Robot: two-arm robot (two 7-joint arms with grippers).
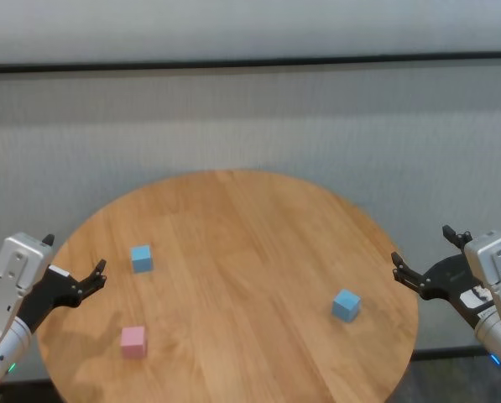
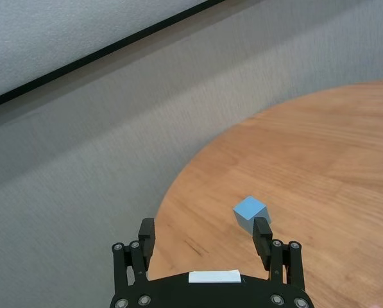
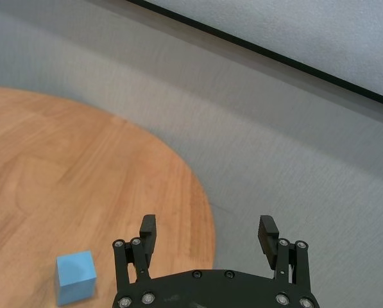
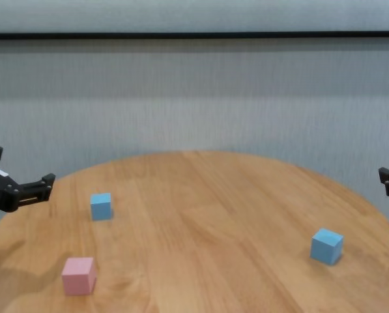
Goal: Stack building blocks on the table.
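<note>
Three building blocks lie apart on the round wooden table (image 1: 242,235). A light blue block (image 1: 141,258) sits at the left; it also shows in the left wrist view (image 2: 251,213). The pink block (image 1: 133,341) lies nearer to me, at the front left. The second blue block (image 1: 346,305) sits at the right and shows in the right wrist view (image 3: 76,276). My left gripper (image 1: 75,253) is open and empty over the table's left edge, just left of the first blue block. My right gripper (image 1: 421,248) is open and empty, just off the table's right edge.
A grey wall with a dark horizontal strip (image 1: 250,63) stands behind the table. The table's round edge (image 4: 25,215) falls away on both sides under the grippers.
</note>
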